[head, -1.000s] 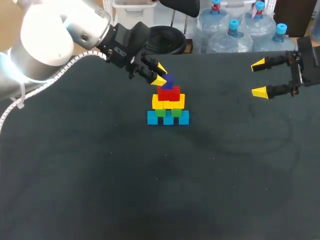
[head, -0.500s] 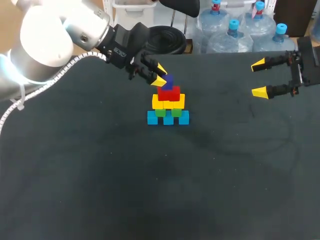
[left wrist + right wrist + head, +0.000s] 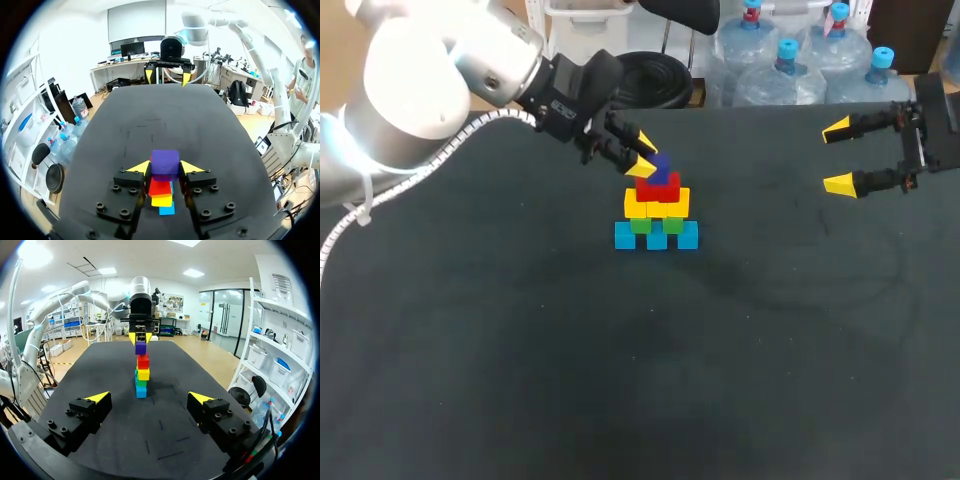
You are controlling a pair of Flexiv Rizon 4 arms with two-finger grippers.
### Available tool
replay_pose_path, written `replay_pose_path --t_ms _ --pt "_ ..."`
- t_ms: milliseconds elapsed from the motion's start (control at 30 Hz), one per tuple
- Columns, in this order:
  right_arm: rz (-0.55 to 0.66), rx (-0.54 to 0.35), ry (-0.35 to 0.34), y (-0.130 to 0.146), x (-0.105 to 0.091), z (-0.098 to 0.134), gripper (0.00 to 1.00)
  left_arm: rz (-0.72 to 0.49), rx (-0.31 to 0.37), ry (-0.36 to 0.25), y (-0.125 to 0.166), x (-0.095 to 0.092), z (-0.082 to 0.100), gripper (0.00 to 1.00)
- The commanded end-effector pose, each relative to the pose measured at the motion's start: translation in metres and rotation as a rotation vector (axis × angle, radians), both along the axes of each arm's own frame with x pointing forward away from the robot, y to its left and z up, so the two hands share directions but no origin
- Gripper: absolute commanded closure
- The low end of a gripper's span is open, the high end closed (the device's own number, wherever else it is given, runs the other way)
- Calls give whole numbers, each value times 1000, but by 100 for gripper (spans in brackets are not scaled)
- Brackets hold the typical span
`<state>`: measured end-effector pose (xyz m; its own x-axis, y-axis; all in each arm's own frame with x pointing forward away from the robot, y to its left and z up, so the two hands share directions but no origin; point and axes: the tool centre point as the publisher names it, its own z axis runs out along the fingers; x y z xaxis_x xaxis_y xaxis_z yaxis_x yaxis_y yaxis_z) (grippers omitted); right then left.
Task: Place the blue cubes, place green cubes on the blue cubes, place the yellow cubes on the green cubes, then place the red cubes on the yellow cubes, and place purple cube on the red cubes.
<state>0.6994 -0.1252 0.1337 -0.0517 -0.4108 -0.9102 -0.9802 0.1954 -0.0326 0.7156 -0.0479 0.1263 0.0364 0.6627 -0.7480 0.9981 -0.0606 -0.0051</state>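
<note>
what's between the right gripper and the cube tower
Only bare black tabletop; the right wrist view shows nothing between the right gripper and the cube tower, and the head view agrees.

L gripper (image 3: 643, 157) w/ purple cube (image 3: 661, 170) moved a bit sideways — still over red cubes (image 3: 658, 187).

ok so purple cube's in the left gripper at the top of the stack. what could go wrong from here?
1. The purple cube looks slightly off-centre over the red cubes in the right wrist view. If it is released like that, it may tip off.
2. The left gripper has its fingers just above the red layer. Opening or backing out could nudge the narrow tower.
3. If the purple cube is pushed down, the yellow cubes could shift.
</note>
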Motion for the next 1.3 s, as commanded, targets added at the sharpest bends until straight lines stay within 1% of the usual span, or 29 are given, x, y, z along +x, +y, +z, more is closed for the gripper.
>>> replay_pose_path --t_ms 33,1100,1300 --pt "0 0 -1 0 0 0 0 0 -1 1 0 -1 -2 100" --pt "0 0 -1 0 0 0 0 -3 4 -3 1 2 -2 100" --pt "0 0 -1 0 0 0 0 -4 6 -2 1 2 -2 94"
